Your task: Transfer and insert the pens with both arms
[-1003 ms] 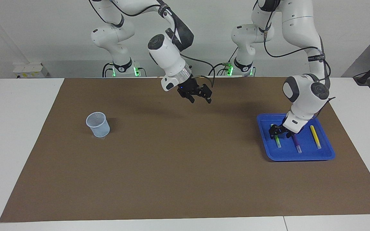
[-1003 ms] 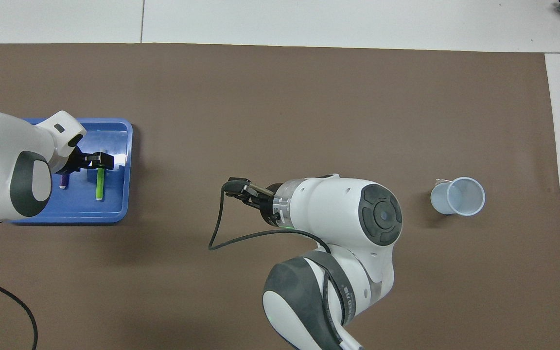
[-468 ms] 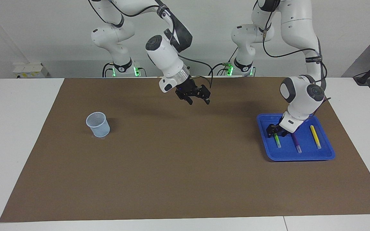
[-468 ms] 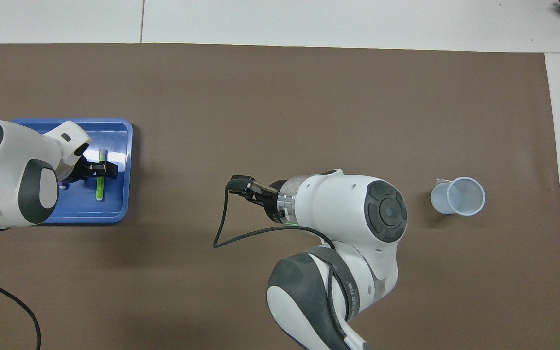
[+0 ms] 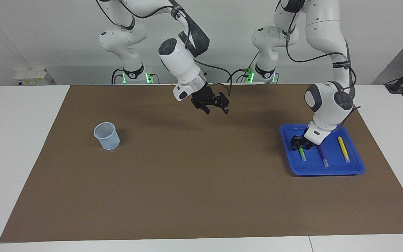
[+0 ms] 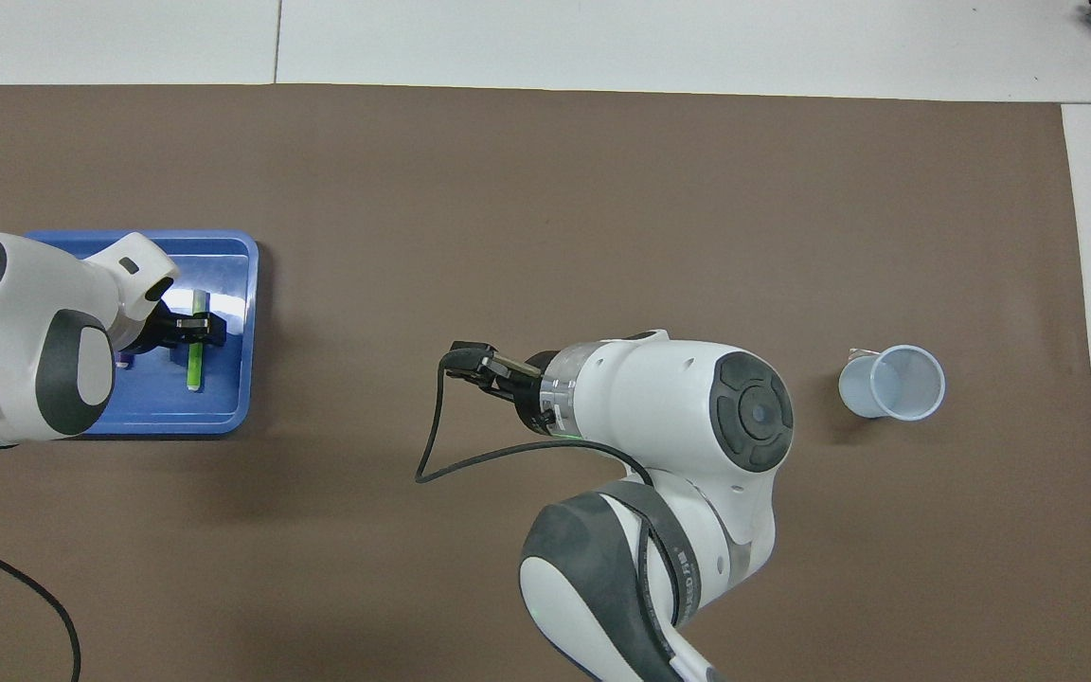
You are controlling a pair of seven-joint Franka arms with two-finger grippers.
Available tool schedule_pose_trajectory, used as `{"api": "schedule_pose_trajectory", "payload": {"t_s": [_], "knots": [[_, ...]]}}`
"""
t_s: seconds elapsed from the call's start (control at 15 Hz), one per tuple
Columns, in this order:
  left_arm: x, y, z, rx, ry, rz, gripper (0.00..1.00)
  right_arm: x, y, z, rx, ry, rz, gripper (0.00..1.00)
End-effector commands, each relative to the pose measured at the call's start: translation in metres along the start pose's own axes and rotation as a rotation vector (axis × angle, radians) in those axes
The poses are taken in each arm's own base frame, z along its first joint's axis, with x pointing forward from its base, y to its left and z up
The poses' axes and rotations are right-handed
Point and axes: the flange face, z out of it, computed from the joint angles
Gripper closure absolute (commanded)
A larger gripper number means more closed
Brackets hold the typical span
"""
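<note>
Green pen (image 5: 302,153): lying in your blue tray (image 5: 357,168) — left gripper (image 5: 299,142) is straddling it, grasp unclear.
Right gripper (image 5: 216,106): spread, waiting mid-table for handover.

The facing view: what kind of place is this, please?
Probably a robotics lab or test bench. Two white arms stand at a table covered by a brown mat, against a bare white wall. Only staged props are set out: a blue tray of pens and a pale cup.

3 pens (image 5: 322,155) lie side by side in a tray (image 5: 356,169) at the left arm's end of the desk (image 5: 201,196); a cup (image 5: 106,135) stands toward the right arm's end.
</note>
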Motion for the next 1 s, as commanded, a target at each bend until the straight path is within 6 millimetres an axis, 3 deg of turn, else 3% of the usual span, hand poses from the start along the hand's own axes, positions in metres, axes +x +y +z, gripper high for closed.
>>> {"api": "schedule_pose_trajectory", "payload": {"t_s": [0.0,0.2,0.6,0.94], "knots": [[-0.002,0.002,0.008,-0.011,0.006,0.005,0.69,0.004,0.000,0.000,0.016,0.002,-0.014,0.00],[-0.002,0.002,0.007,-0.012,0.008,0.002,0.99,0.004,0.000,0.000,0.016,0.002,-0.018,0.00],[0.000,0.000,0.000,-0.015,-0.016,-0.003,1.00,0.005,0.000,-0.001,0.017,0.002,-0.007,0.00],[0.016,0.001,-0.042,-0.039,-0.066,-0.051,1.00,0.005,0.000,-0.001,0.019,0.001,-0.003,0.00]]}}
